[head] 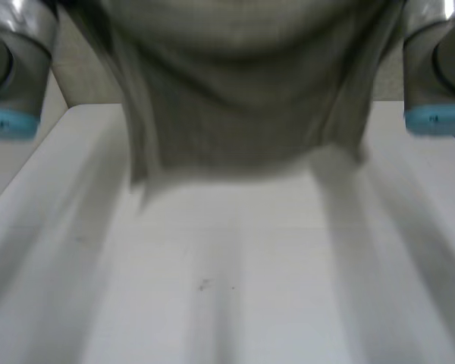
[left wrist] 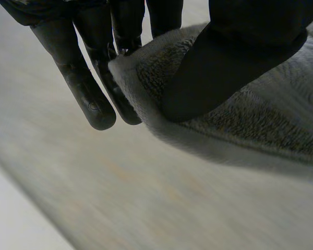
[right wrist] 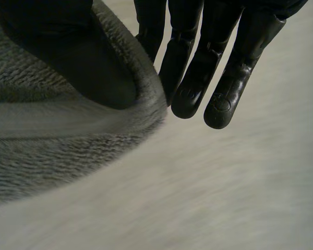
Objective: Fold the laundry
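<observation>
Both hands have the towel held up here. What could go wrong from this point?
1. The left robot hand and right robot hand each pinch the towel only at its rim between thumb and fingers; it may slip free.
2. Its lower edge hangs uneven over the table, so laying it down could leave a skewed fold.

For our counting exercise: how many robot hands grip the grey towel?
2: the left hand pinches one edge of the grey towel, the right hand another.
</observation>
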Robot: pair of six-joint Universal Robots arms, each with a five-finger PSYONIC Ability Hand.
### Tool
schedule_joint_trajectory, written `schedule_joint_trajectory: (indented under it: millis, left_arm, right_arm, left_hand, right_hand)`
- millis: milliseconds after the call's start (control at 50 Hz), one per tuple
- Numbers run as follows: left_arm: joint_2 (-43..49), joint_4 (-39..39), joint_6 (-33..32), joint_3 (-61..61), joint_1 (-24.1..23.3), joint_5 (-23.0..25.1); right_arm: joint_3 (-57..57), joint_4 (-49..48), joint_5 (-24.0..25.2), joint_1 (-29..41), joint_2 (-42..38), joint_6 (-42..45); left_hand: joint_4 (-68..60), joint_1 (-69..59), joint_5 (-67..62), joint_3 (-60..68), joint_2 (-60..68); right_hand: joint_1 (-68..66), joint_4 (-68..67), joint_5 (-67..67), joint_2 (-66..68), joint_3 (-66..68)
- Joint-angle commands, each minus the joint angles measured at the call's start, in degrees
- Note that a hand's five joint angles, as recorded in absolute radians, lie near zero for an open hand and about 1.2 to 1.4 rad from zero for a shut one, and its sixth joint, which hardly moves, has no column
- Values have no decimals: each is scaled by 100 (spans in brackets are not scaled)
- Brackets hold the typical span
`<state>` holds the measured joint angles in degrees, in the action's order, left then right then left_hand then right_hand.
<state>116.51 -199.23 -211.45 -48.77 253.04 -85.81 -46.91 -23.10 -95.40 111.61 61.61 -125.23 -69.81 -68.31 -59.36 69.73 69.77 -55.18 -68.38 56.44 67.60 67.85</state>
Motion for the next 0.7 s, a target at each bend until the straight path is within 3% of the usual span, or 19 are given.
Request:
schedule_joint_trajectory:
  millis: [20, 220, 280, 320, 400, 480, 580, 700]
  left_arm:
    - [-252, -1162, 946, 36, 87, -401]
    - [-296, -995, 1106, -2048, 289, -287]
    - [-208, -1127, 1115, -2927, 351, -59]
    - [63, -1528, 1071, -3749, 360, 370]
    - [379, -1960, 984, -4366, 369, 678]
    - [573, -2198, 773, -4824, 377, 846]
    - [460, -1777, 201, -5256, 562, 864]
    - [-706, -322, -422, -5905, 948, 882]
  right_arm:
    - [-703, -1303, 180, 27, 413, -326]
    - [-2697, -1268, 583, -69, 633, -660]
    - [-3479, -1198, 908, -96, 571, -765]
    - [-3814, -1162, 1110, -122, 475, -827]
    - [-4527, -1066, 1550, -254, -16, -845]
    - [-4757, -837, 1560, -281, -238, -845]
    - [-4863, -99, 1551, -404, -194, -819]
    - [-4933, 1589, 1551, -553, 641, -819]
  left_hand:
    - [-1019, -1169, -1064, 1027, 1023]
    - [-1019, -1169, -1064, 1027, 1023]
    - [-1019, -1169, -1064, 1027, 1023]
    - [-1019, -1169, -1064, 1027, 1023]
    - [-1019, -1169, -1064, 1027, 1023]
    - [-1019, -1169, -1064, 1027, 1023]
    - [-1019, -1169, -1064, 1027, 1023]
    - [-1019, -1169, -1064, 1027, 1023]
  right_hand:
    - [-2482, -1162, 1356, 1240, 1215]
    - [-2482, -1162, 1356, 1240, 1215]
    - [-2482, -1162, 1356, 1240, 1215]
    - [-2482, -1162, 1356, 1240, 1215]
    - [-2482, -1162, 1356, 1240, 1215]
    - [-2482, -1162, 1356, 1240, 1215]
    - [-2482, -1162, 1356, 1240, 1215]
    - [-2482, -1162, 1356, 1240, 1215]
